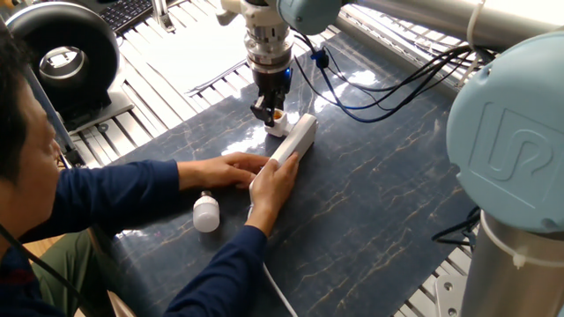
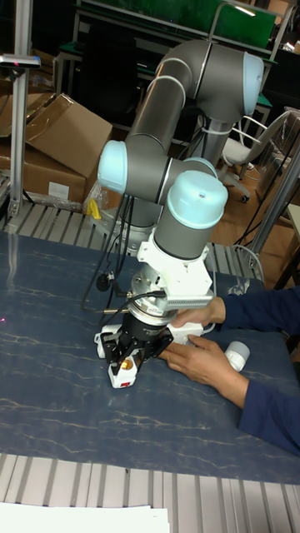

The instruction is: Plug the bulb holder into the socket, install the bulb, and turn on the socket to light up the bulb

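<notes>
My end effector (image 1: 270, 111) hangs low over the far end of the socket (image 1: 293, 141), its two dark fingers narrow and closed on the bulb holder (image 1: 277, 120), which sits at or just on the strip's end outlets; whether the pins are fully seated I cannot tell. Holder: small, white, hard plastic, with an orange-brass glint in its round mouth. I judge it light, stiff and a bit slick, best pinched across its flat sides, clear of that opening. Socket: long white rigid bar lying diagonally on the dark marbled surface (image 1: 388, 194), likely to slide under a push, so a person's hands (image 1: 264, 176) brace its near half. The bulb (image 1: 205, 212) lies on its side beside the person's forearm, well apart from me: frosted round top, white cylindrical base. Probably light and breakable; I would grip the base, not the dome.
</notes>
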